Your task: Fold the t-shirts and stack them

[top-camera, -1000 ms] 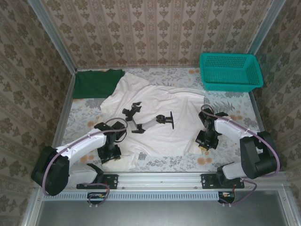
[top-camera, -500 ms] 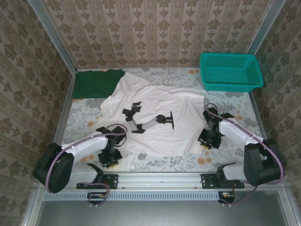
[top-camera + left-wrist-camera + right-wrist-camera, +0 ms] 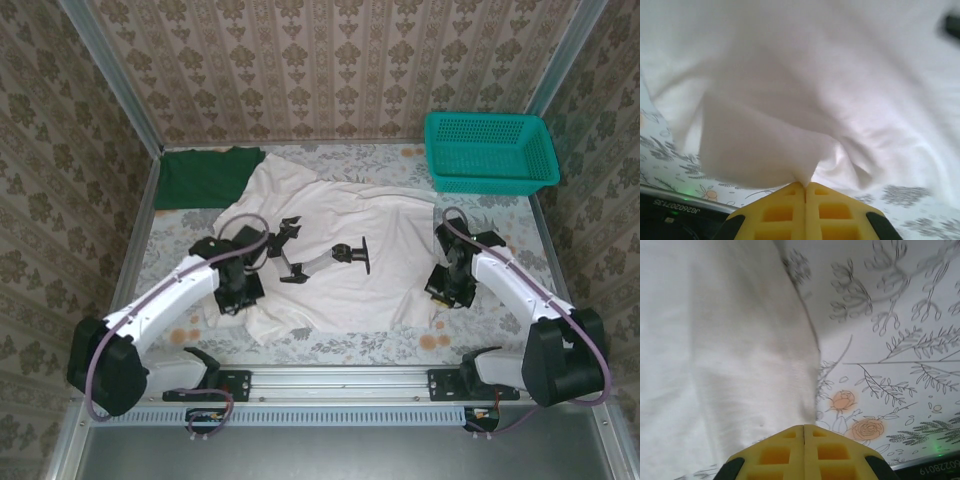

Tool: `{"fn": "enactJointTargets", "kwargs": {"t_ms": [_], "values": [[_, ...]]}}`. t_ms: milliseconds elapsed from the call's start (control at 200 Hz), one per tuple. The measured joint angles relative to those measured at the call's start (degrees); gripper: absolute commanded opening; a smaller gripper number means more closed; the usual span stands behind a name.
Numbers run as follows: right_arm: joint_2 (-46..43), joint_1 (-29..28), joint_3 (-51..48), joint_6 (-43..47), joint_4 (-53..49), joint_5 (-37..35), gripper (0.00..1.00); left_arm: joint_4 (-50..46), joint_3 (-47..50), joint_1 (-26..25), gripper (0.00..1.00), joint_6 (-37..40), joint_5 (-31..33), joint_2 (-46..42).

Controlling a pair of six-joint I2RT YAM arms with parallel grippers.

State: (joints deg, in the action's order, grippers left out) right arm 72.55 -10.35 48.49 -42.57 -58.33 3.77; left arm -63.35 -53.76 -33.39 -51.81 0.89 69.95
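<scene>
The off-white t-shirt (image 3: 390, 240) lies spread across the middle of the table, a black print on its front. My left gripper (image 3: 232, 298) is at the shirt's near left corner. In the left wrist view the yellow fingers are shut on a pinch of white cloth (image 3: 805, 75), held at the left gripper (image 3: 805, 186) and raised off the table. My right gripper (image 3: 447, 292) is at the near right corner. The right gripper (image 3: 804, 428) is shut on the shirt's hem (image 3: 730, 340). The dark green t-shirt (image 3: 205, 175) lies flat at the back left.
A teal mesh basket (image 3: 495, 185) stands at the back right corner. Patterned walls close in the table on three sides. The flowered tablecloth (image 3: 900, 315) is bare to the right of the shirt and along the near edge (image 3: 340, 348).
My left gripper has shut on the shirt's near left corner and drawn it up and away from the near edge. My right gripper, still shut on the hem, has shifted slightly farther.
</scene>
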Motion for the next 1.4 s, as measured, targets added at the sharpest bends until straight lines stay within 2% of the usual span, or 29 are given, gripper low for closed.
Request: {"fn": "enactJointTargets", "kwargs": {"t_ms": [140,220,270,540,845,965,1080,1145,1235,1400], "values": [[1.0,0.0,5.7,0.7,-0.4,-0.6,0.0,-3.0,-11.4,3.3,0.0,4.3,0.4,2.9],[1.7,0.1,5.5,0.5,-0.2,-0.3,0.23,-4.0,-16.1,4.6,0.0,5.9,0.2,5.6],[1.7,0.2,3.9,0.4,0.5,0.3,0.3,-4.2,-18.2,5.2,0.0,6.5,-0.3,7.3],[1.7,0.2,-9.5,-2.1,3.1,6.4,0.34,-4.0,-20.6,6.1,0.0,7.1,-3.1,11.2],[3.4,0.2,-12.6,-4.8,11.0,10.3,0.35,-4.0,-19.7,6.1,0.0,7.1,-4.6,11.1],[3.3,0.1,-15.0,-6.8,13.7,11.1,0.28,-4.0,-19.7,6.1,0.0,7.5,-4.7,11.1],[3.1,0.3,-15.2,-8.5,13.3,11.0,0.1,-4.2,-19.5,6.1,0.0,7.9,-4.8,11.0],[3.0,0.2,-15.1,-8.8,13.0,10.8,0.04,-4.5,-19.3,6.2,0.0,8.2,-4.8,11.0],[2.5,0.2,-15.0,-9.4,12.8,10.4,0.0,-4.9,-19.1,6.2,0.0,8.4,-4.7,10.7],[0.3,-0.4,-14.9,-9.7,12.2,9.5,0.0,-6.3,-19.0,6.5,0.0,9.0,-4.5,9.1]]}}
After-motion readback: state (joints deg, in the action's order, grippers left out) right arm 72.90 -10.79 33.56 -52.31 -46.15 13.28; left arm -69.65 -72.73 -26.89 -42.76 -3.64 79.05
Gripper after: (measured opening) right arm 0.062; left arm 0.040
